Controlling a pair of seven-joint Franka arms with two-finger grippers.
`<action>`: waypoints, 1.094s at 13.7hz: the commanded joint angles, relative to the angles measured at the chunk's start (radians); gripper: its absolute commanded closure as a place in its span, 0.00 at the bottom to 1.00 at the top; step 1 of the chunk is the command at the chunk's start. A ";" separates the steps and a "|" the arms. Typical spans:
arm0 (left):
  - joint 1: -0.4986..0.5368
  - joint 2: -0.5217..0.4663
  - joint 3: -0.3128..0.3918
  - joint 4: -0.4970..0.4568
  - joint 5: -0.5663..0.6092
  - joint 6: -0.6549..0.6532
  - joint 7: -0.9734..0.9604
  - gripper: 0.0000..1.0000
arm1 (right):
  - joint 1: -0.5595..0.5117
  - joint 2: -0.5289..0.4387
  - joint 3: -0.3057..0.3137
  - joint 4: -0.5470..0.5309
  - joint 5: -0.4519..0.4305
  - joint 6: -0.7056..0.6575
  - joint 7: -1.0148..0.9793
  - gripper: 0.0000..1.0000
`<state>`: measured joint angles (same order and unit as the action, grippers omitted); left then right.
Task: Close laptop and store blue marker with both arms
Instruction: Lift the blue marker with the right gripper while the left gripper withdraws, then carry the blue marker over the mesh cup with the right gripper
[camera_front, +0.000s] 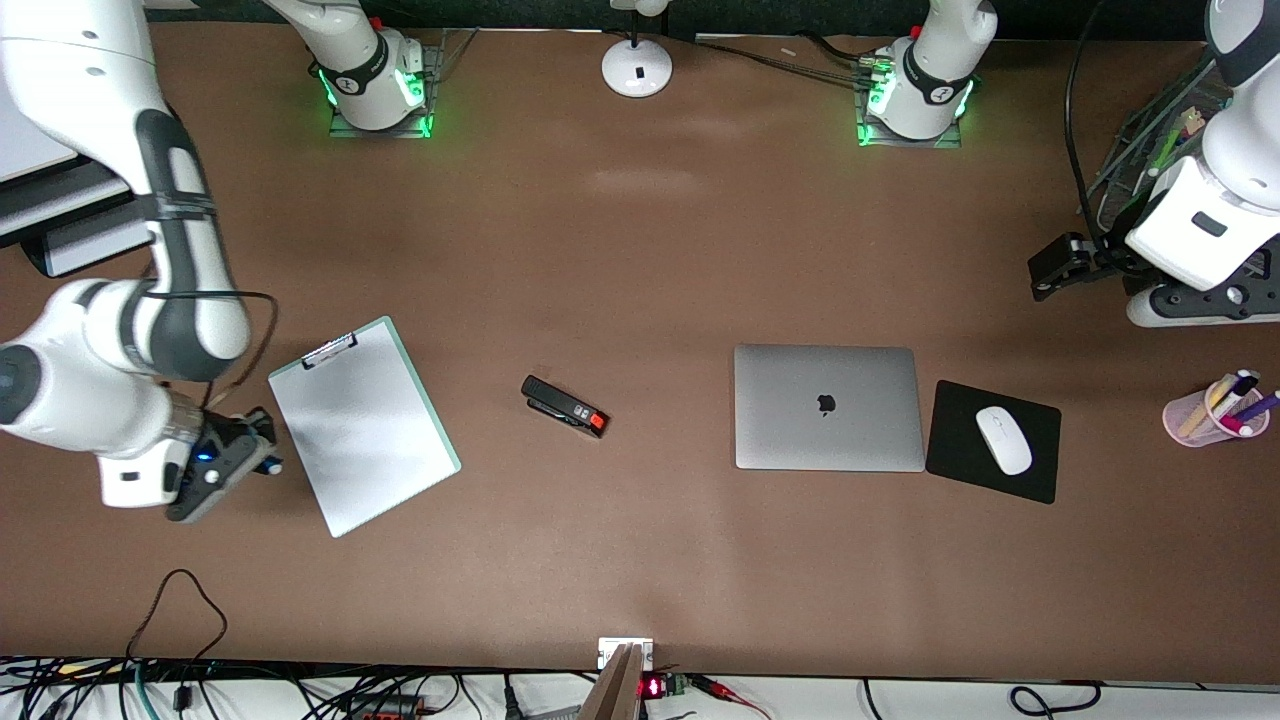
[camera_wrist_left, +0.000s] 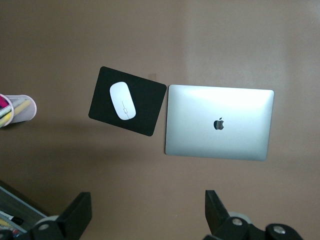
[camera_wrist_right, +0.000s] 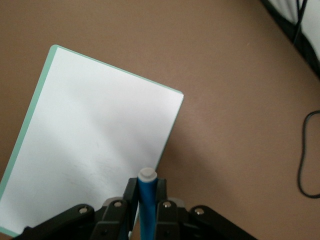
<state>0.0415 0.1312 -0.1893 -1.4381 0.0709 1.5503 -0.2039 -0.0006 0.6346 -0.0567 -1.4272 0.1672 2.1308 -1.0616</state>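
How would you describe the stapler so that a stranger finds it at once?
Start at the closed silver laptop and look along the brown table toward the white clipboard. Between them lies the stapler, alone. It is small, black and has a red end.

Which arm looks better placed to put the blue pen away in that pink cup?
Right. Its claw is shut on the slim blue marker, beside the white clipboard. The left claw is open and empty, though nearer the pink pen cup. The silver-grey laptop is already closed.

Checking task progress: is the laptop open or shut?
Shut. The slim silver-grey laptop lies flat on the brown table, lid down, black apple logo facing up, with no keys or screen visible.
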 joint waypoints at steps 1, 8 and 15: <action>0.006 -0.045 -0.012 -0.012 0.006 -0.030 0.024 0.00 | -0.019 -0.074 0.008 -0.007 0.040 -0.079 -0.156 1.00; -0.001 -0.113 0.000 -0.081 -0.028 -0.004 0.047 0.00 | -0.122 -0.159 0.002 -0.004 0.253 -0.274 -0.588 1.00; -0.085 -0.166 0.103 -0.143 -0.049 -0.006 0.090 0.00 | -0.300 -0.106 0.001 0.005 0.539 -0.440 -0.914 1.00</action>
<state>-0.0377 -0.0004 -0.0943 -1.5417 0.0371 1.5296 -0.1358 -0.2706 0.5048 -0.0676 -1.4298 0.6313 1.7059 -1.9167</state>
